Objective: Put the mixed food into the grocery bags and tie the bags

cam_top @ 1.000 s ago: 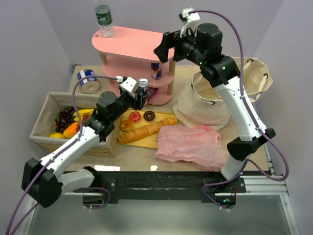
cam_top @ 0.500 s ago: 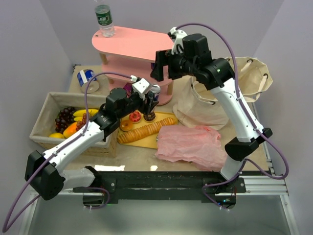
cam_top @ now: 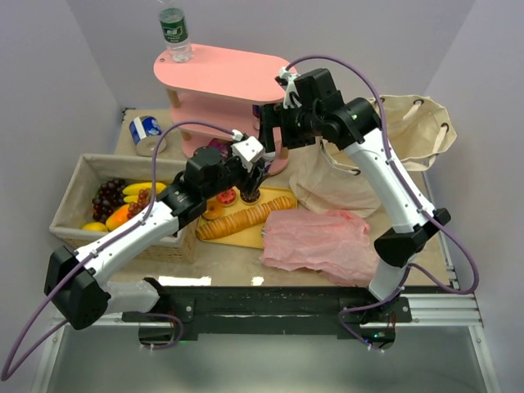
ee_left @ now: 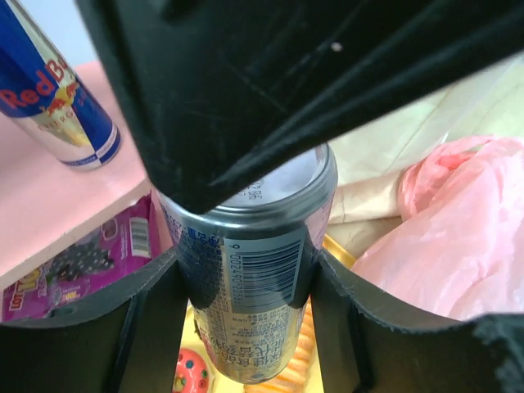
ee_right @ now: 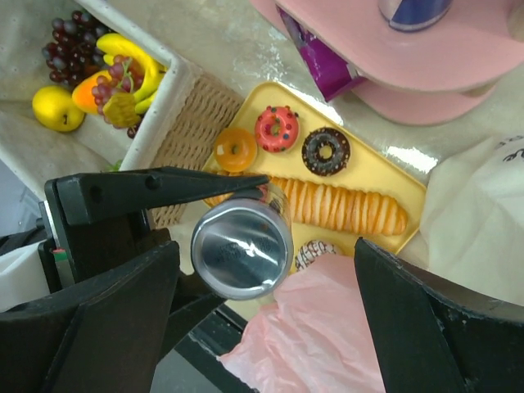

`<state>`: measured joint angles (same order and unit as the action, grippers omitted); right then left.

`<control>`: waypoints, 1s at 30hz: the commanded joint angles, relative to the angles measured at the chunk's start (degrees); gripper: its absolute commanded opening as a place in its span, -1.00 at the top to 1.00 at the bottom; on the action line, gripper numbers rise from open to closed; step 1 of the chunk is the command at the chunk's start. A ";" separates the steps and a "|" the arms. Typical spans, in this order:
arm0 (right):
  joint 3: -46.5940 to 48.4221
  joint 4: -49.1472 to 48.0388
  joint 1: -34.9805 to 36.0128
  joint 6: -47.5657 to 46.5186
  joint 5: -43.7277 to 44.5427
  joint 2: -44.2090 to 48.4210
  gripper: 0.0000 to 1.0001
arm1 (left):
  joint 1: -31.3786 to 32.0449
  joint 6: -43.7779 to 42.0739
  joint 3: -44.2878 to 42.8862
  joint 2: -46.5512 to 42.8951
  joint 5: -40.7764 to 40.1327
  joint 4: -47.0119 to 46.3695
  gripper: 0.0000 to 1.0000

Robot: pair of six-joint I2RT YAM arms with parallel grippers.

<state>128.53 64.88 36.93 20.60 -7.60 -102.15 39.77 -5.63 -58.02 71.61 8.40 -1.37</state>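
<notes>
Left gripper (ee_left: 246,327) is clamped on the silver drink can (ee_left: 254,286), holding it upright above the yellow tray (ee_right: 385,176) of pastries. Right gripper (ee_right: 266,246) hangs over the can's top, jaws spread wide, touching nothing. The beige canvas bag (cam_top: 409,123) and crinkly pink plastic bag (cam_top: 319,237) sit on the tabletop (cam_top: 225,258) to the right.

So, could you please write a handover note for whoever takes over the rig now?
Left gripper: shut on a silver drink can, held over the yellow tray.
Right gripper: open, empty, just above that can.
Beige canvas bag stands open, right rear; pink plastic bag lies flat in front.
Done: can lifted; no food seen in either bag.
Left: bag it, the clear water bottle and blue-and-silver can on the pink shelf; tie both bags.
</notes>
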 commanded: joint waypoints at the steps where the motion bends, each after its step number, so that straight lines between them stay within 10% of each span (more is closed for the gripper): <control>1: -0.65 0.77 0.69 1.20 -3.48 -1.82 -0.82 | 1.89 -4.65 -5.08 0.72 -0.75 -3.65 0.70; 30: -8.56 -6.79 1.48 4.62 -11.92 0.46 -0.76 | 3.30 11.69 -0.17 -1.65 0.74 -14.98 0.71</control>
<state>121.80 59.61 35.03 23.55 -16.10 -102.00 40.66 3.27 -57.01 73.12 5.63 -2.33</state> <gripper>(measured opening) 0.883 0.601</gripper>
